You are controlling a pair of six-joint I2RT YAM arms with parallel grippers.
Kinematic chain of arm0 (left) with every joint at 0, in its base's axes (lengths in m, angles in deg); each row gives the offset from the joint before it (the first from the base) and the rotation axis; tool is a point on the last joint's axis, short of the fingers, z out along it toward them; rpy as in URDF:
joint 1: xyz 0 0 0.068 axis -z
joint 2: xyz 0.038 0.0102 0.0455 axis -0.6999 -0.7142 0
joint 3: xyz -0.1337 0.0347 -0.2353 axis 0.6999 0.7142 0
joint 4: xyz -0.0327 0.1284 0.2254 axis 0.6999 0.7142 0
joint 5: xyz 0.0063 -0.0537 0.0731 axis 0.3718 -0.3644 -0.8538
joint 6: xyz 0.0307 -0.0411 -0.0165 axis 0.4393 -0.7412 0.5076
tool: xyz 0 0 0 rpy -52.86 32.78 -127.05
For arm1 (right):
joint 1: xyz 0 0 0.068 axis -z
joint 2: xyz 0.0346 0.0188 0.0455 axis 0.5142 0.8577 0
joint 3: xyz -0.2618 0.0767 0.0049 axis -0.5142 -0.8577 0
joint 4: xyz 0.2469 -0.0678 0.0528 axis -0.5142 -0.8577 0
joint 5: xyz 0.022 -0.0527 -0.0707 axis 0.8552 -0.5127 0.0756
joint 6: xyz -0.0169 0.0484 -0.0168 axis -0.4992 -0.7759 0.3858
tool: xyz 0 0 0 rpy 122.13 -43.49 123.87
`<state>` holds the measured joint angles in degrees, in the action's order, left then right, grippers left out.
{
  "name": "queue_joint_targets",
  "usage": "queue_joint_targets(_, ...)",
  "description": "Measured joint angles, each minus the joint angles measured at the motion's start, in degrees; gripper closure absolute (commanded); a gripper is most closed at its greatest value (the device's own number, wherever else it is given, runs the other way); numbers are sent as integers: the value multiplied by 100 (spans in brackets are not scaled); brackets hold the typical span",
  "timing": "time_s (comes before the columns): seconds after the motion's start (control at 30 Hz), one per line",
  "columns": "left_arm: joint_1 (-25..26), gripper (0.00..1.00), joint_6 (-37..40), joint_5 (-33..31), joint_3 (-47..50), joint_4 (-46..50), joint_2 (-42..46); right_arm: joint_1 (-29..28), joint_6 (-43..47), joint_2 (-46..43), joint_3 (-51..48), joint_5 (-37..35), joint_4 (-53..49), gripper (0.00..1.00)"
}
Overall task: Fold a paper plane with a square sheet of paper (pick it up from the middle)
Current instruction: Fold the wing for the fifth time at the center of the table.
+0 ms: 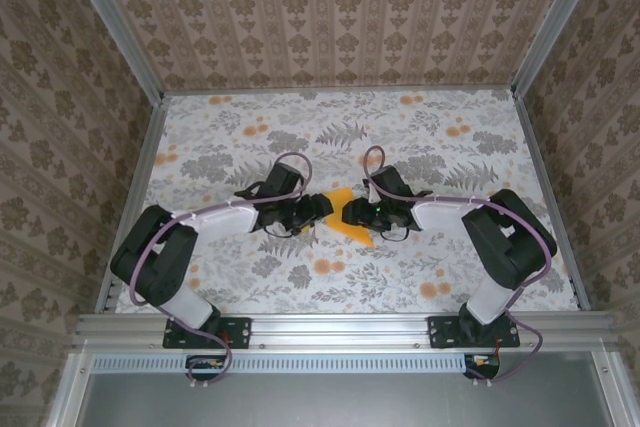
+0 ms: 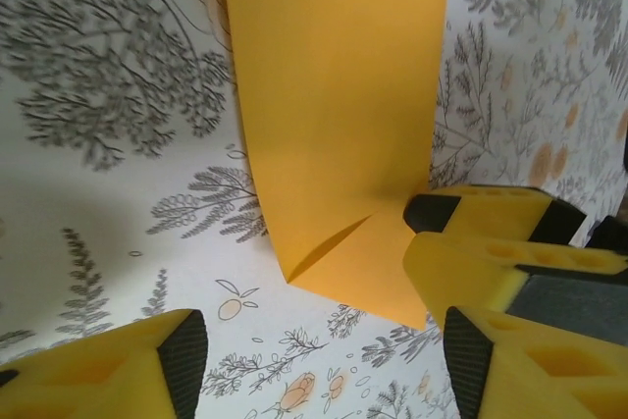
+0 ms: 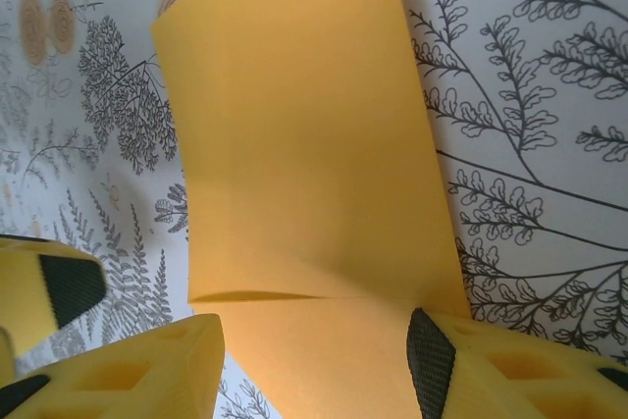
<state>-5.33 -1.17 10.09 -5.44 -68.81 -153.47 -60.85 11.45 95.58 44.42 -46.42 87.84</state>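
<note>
Paper (image 2: 334, 95) is lying mid-table, part folded. L gripper (image 2: 324, 350) is hanging wide, empty; R gripper (image 3: 314, 360) is straddling it, grip unclear. Pinching off-centre is risking sheet sliding on cloth (image 2: 98, 193), skewing crease.

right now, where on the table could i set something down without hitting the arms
Free: the far strip of floral cloth along the back wall, and the near strip by the front rail between the left arm and right arm. Crowded: the centre, where the left end effector and right end effector meet over the sheet of paper.
</note>
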Motion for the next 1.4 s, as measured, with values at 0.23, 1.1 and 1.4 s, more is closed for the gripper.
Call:
queue_joint_targets(0.23,107,46,-330,-2,-2,-138,-323,192,-208,-15,-212,350,396,47)
queue_joint_targets(1.1,210,80,-651,391,-170,-999,-984,352,-332,-15,-415,590,739,55)
queue_joint_targets(1.4,214,93,-693,435,-170,-1145,-1034,363,280,-341,-422,570,555,39)
